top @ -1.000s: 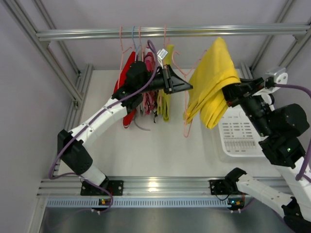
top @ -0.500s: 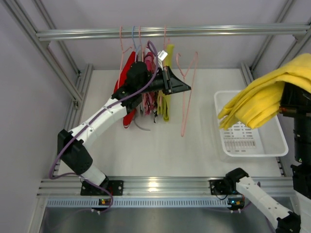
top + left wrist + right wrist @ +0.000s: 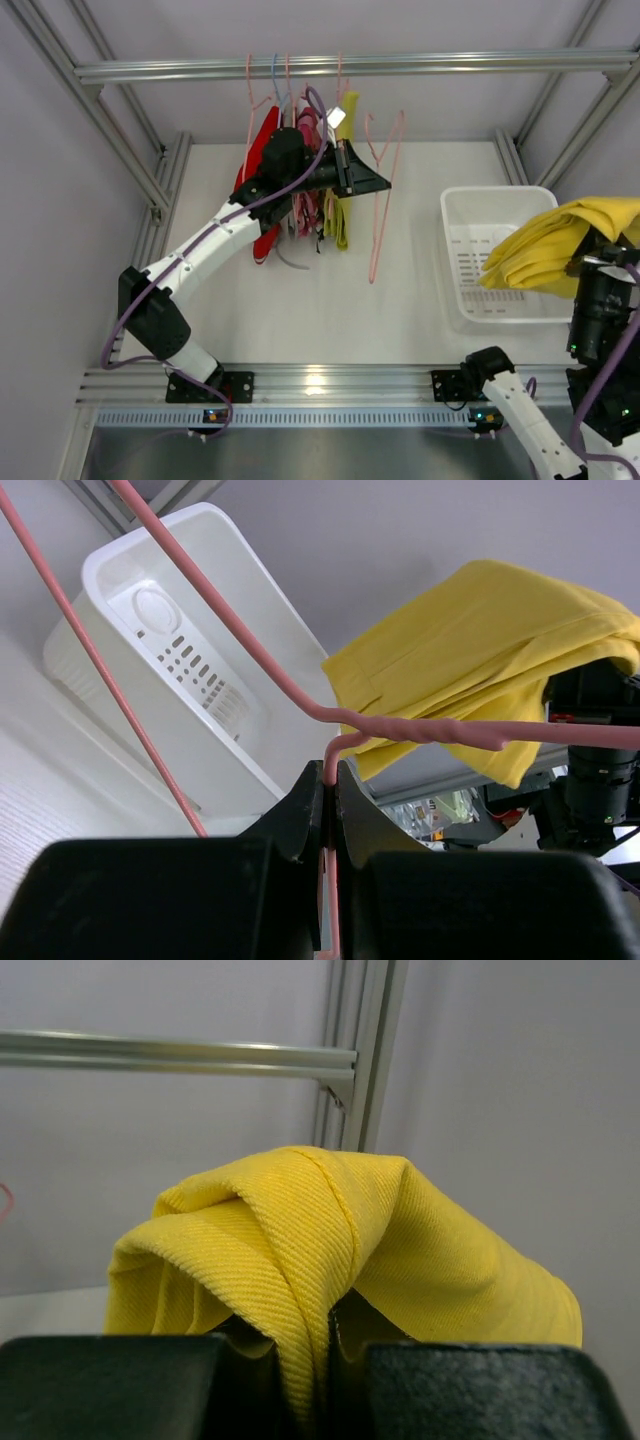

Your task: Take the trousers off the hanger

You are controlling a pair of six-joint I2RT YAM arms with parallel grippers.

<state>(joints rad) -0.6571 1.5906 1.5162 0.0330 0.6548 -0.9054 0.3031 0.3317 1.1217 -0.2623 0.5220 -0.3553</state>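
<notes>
— What's moved?
— The bright yellow trousers (image 3: 555, 250) have dropped lower. I'm holding them above the one white basket's (image 3: 470, 200) right side, my right gripper (image 3: 330, 1350) jaws pinched shut on the fold.
— And the left?
— Only its wrist view tells: my left gripper (image 3: 328, 800) jaws are clamped on one pink hanger (image 3: 420, 728). The second, duller trousers (image 3: 343, 215) hang at the rail (image 3: 450, 65).

The bright yellow trousers (image 3: 545, 250) are off the pink wire hanger (image 3: 430, 728). They are bunched in loose folds, pinched in the right end effector (image 3: 322, 1345) and held in the air over the white basket (image 3: 470, 200). The hanger is bare. The duller yellow-green trousers (image 3: 343, 220) hang long and folded below the rail (image 3: 450, 65).
</notes>
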